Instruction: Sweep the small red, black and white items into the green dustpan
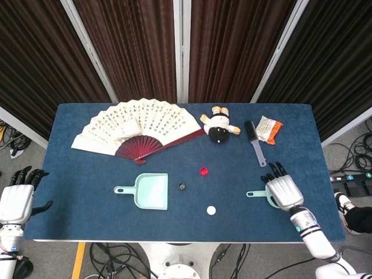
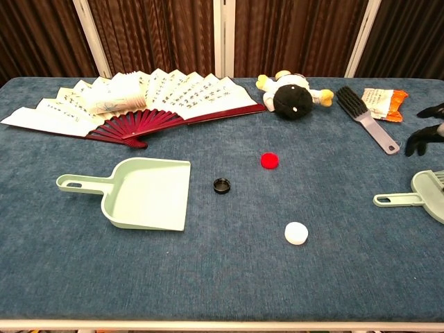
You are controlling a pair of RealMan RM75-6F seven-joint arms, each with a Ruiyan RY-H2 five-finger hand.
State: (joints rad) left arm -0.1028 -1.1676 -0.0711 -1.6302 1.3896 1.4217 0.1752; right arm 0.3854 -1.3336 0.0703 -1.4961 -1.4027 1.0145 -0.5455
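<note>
Green dustpan (image 1: 150,191) lies flat on the blue table (image 1: 81,174), handle toward 9 o'clock, mouth toward 3 o'clock; its tray holds nothing. The three small items lie outside it. Black cap (image 1: 182,186), ring-shaped with a hollow centre, sits just beside the mouth at 3 o'clock. Red cap (image 1: 203,172), a solid round disc, lies near the black one at about 2 o'clock from the pan. White cap (image 1: 211,210), a plain round disc, lies at about 4 o'clock from the pan, apart from the other two.

Right hand (image 1: 283,190) is over the green hand brush (image 1: 257,193), fingers spread, holding nothing; contact with the brush cannot be told. Left hand (image 1: 17,199) is beyond the table's 9 o'clock edge, fingers apart and unladen.
</note>
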